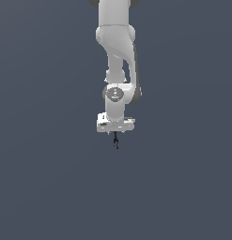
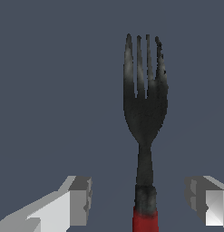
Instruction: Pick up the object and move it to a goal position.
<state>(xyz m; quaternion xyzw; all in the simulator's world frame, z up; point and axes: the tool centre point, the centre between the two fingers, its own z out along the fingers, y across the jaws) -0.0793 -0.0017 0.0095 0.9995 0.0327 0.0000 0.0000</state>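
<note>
The white Franka arm point(image 1: 118, 56) hangs straight down over the plain grey-blue table point(image 1: 42, 187), and just beneath its wrist sits the small dark metal fork with the red handle end point(image 1: 116, 140) (tiny against the arm in the exterior view). The wrist view shows the fork point(image 2: 145, 118) lying between the pale grey fingers point(image 2: 79, 199) of the tool point(image 2: 143, 201), prongs pointing away from the tool. The tool stands wide apart, clear gaps on both sides of the fork's handle, gripping nothing.
</note>
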